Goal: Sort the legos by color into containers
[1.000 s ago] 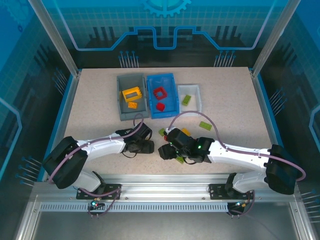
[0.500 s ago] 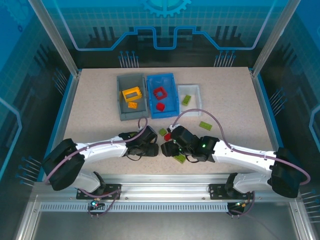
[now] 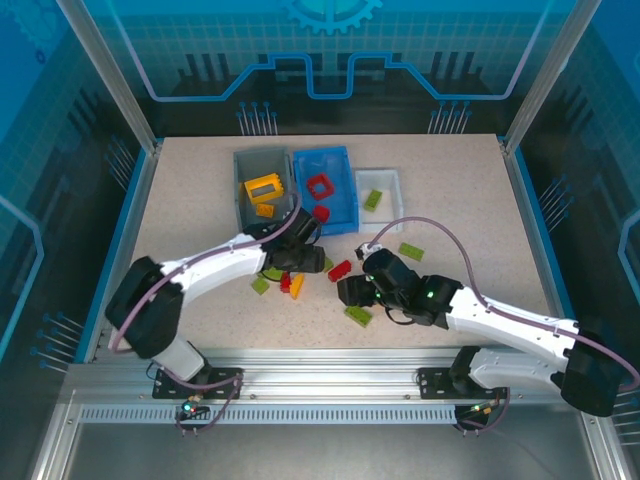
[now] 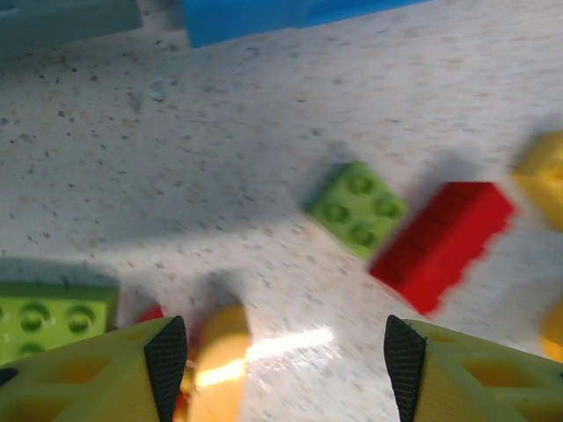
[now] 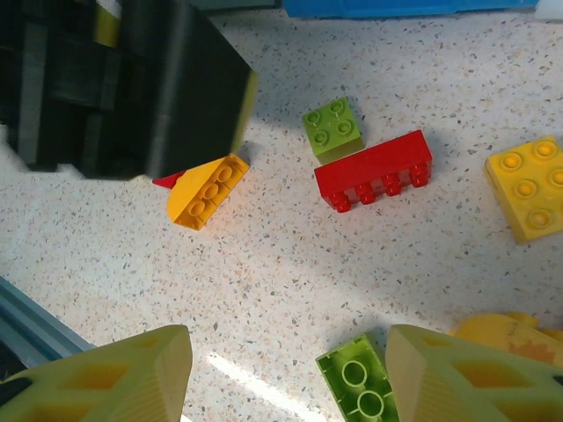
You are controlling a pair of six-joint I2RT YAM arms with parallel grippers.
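**Arms part, loose bricks uncovered**

Since a second ago the left arm has swung up toward twelve o'clock. The left claw [image 3: 305, 258] now hangs just short of the near edge of the blue bin [image 3: 342, 168]. The right claw [image 3: 347, 292] has drifted toward three o'clock. Both claws stand open with nothing between their fingers, only worktop [image 4: 264, 114] and a loose brick showing below each gap.

Between the two claws lies a long red brick [image 3: 340, 270], with a small green square brick [image 5: 332, 127] just beside it. In the right wrist view an orange slope piece [image 5: 207, 189] lies close under the left claw, and a yellow brick [image 5: 528, 189] sits at three o'clock of the red one. A near green brick [image 3: 358, 316] rests at six o'clock of the right claw. A stray green brick [image 3: 410, 250] lies on the worktop near the white tray [image 3: 392, 185].

Up at twelve o'clock the grey bin [image 3: 245, 165] holds a yellow frame [image 3: 263, 186]. The blue bin holds a red frame [image 3: 319, 185], and the white tray a single lime brick [image 3: 373, 199].
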